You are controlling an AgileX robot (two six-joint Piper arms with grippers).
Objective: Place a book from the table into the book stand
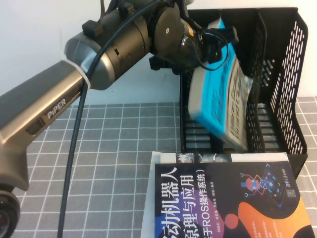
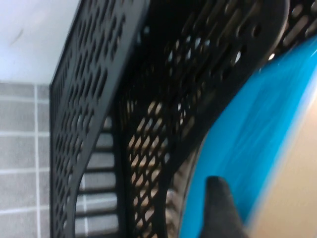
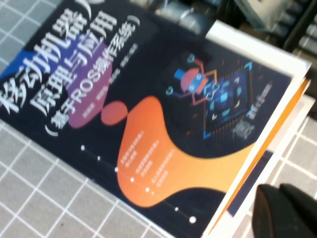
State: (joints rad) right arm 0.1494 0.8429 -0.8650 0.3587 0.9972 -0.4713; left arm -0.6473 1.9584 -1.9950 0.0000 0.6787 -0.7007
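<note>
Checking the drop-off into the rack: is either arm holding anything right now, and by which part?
The left gripper is at the top edge of the blue book, which leans inside the book stand; a firm hold cannot be told. The right gripper holds nothing.

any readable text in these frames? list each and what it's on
"PiPER": on the left arm, whose left pincer is at the book stand.
"ROS", among large Chinese characters: dark navy book cover.
Print on the blue book: too blurred.
Right pincer: no text.

Book stand (image 1: 277,74): black perforated plastic, slight sheen. Book (image 1: 220,94): blue paper cover, glossy. Navy book (image 1: 223,203): smooth, glossy cover. Table (image 1: 119,148): matt grey gridded cloth.
</note>
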